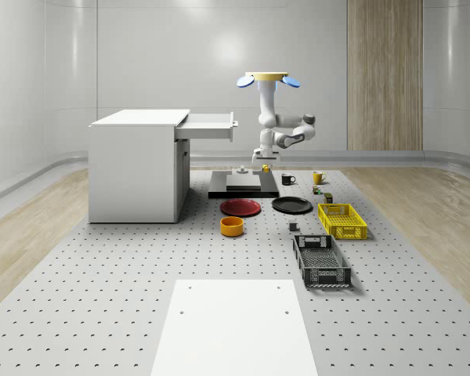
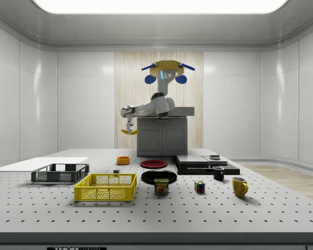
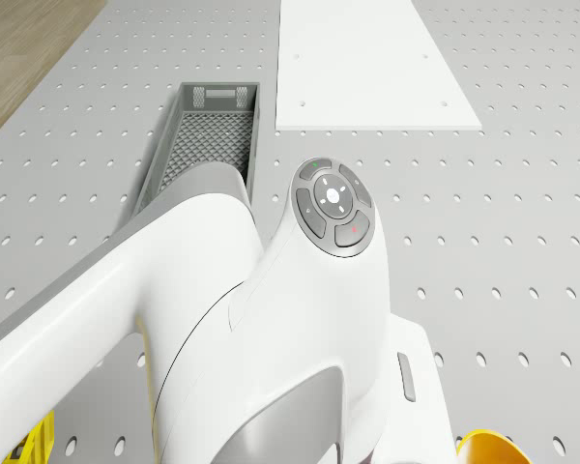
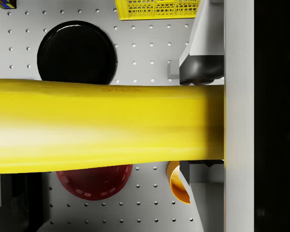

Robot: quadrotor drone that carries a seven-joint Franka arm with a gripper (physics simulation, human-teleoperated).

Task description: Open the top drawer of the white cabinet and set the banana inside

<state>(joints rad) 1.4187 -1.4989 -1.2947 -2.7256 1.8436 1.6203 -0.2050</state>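
While I hovered: my drone (image 1: 267,77) hung beside the white cabinet (image 1: 135,164), off its open-drawer side.
Grip: my gripper (image 2: 129,126) clamped the smooth, curved yellow banana (image 4: 101,126).
Top drawer (image 1: 210,125): pulled out, a shallow flat-fronted tray.
Banana: airborne, below drawer level, beyond the cabinet's front.

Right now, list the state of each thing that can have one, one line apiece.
top drawer: pulled open, out toward the drone.
banana: held in the gripper, off the table.
gripper: shut on the banana, pointing down.
drone: hovering beside the open drawer, above the table.
yellow basket: upright on the table.
dark crate: upright on the table.
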